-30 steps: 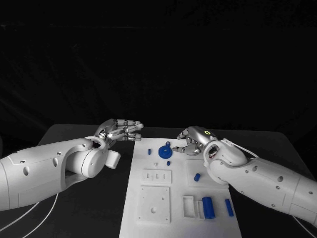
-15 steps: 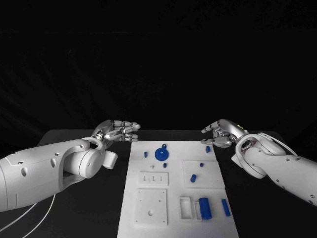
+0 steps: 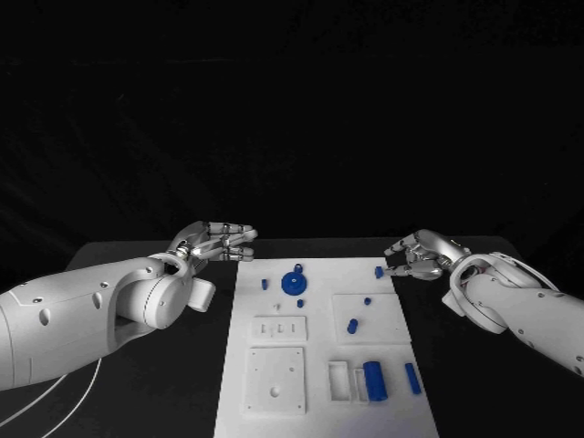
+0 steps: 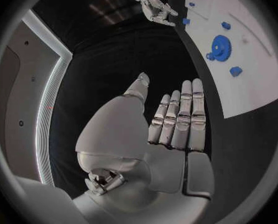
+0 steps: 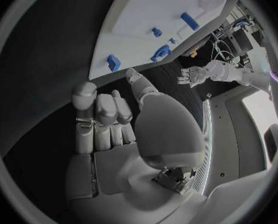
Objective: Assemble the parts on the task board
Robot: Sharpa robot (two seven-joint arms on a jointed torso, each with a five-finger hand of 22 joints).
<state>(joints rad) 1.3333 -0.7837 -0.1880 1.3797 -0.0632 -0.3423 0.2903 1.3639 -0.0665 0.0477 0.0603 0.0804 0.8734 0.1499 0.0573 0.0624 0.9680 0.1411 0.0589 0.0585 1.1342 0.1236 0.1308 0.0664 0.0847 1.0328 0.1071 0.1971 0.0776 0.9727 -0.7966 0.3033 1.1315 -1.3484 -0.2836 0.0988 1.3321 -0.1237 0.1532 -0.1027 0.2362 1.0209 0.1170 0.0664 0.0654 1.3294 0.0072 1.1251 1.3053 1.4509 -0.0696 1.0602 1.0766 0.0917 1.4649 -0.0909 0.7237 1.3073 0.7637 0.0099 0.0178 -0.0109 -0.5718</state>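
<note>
On the black table [image 3: 134, 251] the board [image 3: 321, 365] held a seated gear [image 3: 294, 282] and loose parts, while the left hand [image 3: 217, 241] and right hand [image 3: 422, 255], both empty, the left part open and the right with fingers curled, flanked its far corners.

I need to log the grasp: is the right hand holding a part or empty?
Empty. The right hand hovers off the task board's far right corner; the right wrist view shows its fingers curled with nothing between them.

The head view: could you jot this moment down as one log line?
left hand: empty, off task board | right hand: empty, beside board's far right corner | blue gear: on board, untouched
</note>
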